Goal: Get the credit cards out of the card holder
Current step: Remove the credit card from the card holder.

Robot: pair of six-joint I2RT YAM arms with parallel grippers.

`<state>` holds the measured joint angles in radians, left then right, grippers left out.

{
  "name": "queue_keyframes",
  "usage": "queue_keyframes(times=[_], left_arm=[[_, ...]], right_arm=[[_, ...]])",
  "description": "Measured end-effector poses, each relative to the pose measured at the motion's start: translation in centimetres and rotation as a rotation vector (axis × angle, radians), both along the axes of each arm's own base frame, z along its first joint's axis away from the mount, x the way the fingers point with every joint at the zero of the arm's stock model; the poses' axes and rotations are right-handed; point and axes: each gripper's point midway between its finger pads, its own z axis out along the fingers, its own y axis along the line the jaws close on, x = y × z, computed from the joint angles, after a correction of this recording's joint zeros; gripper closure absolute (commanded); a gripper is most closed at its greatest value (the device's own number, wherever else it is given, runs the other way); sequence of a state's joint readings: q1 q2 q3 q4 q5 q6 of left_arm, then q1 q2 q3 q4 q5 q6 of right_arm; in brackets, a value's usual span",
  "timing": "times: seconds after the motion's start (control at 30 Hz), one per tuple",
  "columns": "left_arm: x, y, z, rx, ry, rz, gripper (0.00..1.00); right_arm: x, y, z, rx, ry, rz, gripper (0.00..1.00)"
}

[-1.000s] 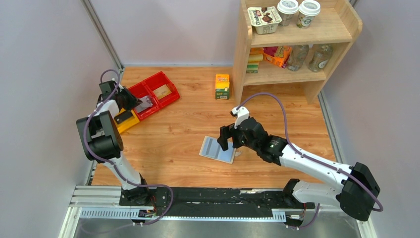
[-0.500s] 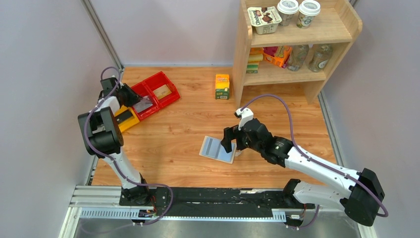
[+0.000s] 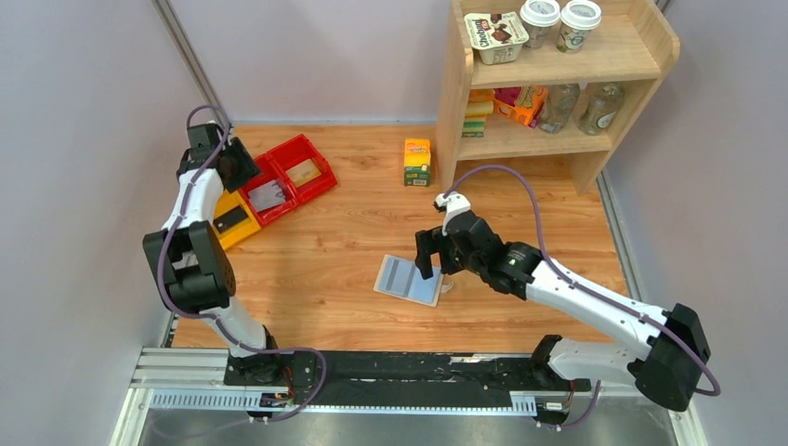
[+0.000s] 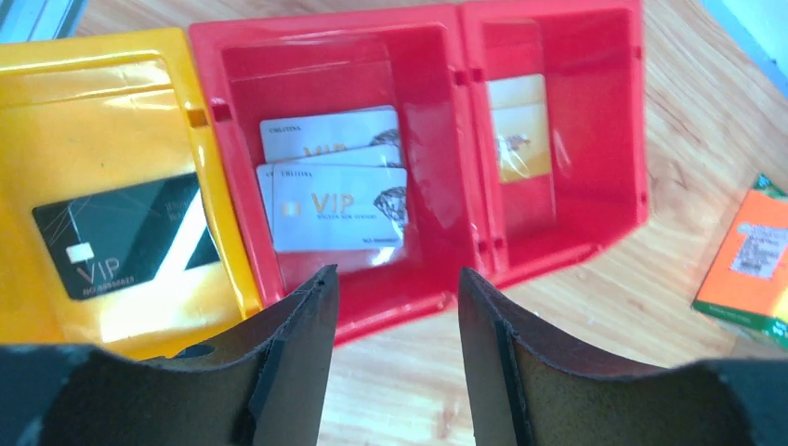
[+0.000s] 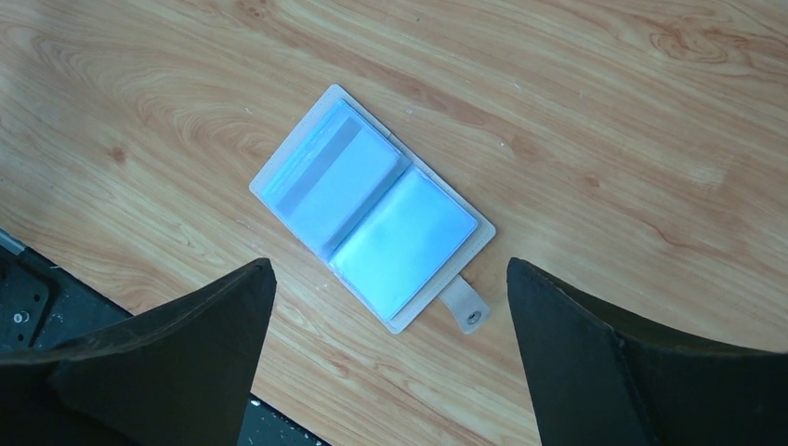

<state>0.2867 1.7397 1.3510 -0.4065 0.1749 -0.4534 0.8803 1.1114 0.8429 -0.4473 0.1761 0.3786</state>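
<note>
The card holder point(image 3: 407, 279) lies spread open on the wooden table, light blue inside point(image 5: 372, 223), its closing tab point(image 5: 467, 307) toward me. A card with a dark stripe point(image 5: 321, 172) sits in its left pocket. My right gripper point(image 5: 390, 269) hangs open above the holder and touches nothing. Three white credit cards point(image 4: 334, 190) lie stacked in the nearer red bin point(image 3: 269, 195). My left gripper point(image 4: 395, 274) stands open and empty just short of that bin's front wall.
A yellow bin point(image 4: 56, 102) holds a black card point(image 4: 121, 232). The second red bin point(image 4: 604, 139) holds a pale gold card point(image 4: 520, 125). An orange-green carton point(image 3: 417, 163) stands near the wooden shelf point(image 3: 558, 139) at the back right.
My left gripper has opened and risen from the red bin, leaving a white card lying inside. The right gripper stayed open and shifted slightly over the holder.
</note>
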Motion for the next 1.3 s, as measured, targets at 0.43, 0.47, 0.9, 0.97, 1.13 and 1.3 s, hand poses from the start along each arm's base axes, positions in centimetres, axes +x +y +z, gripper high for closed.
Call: queue_keyframes(times=[0.43, 0.47, 0.9, 0.97, 1.13, 1.3], left_arm=[[-9.0, -10.6, 7.2, 0.121, -0.079, -0.297, 0.42], [-10.0, -11.0, 7.2, 0.12, -0.084, -0.318, 0.42], [-16.5, -10.4, 5.4, 0.187, -0.13, -0.323, 0.42], [-16.4, -10.4, 5.2, 0.186, -0.124, -0.323, 0.42], [-16.3, -10.5, 5.0, 0.179, -0.118, -0.326, 0.42], [-16.2, -10.7, 5.1, 0.171, -0.126, -0.335, 0.42]], right_arm=[[-1.2, 3.5, -7.8, -0.225, 0.279, 0.09, 0.44], [-1.5, 3.9, -8.2, -0.237, 0.29, 0.106, 0.45], [-2.8, 1.1, -13.7, -0.52, 0.364, 0.075, 0.44], [-2.0, 0.4, -13.7, -0.534, 0.355, 0.044, 0.44], [0.7, -1.9, -13.4, -0.562, 0.329, -0.051, 0.4], [2.3, -2.5, -12.7, -0.566, 0.3, -0.072, 0.25]])
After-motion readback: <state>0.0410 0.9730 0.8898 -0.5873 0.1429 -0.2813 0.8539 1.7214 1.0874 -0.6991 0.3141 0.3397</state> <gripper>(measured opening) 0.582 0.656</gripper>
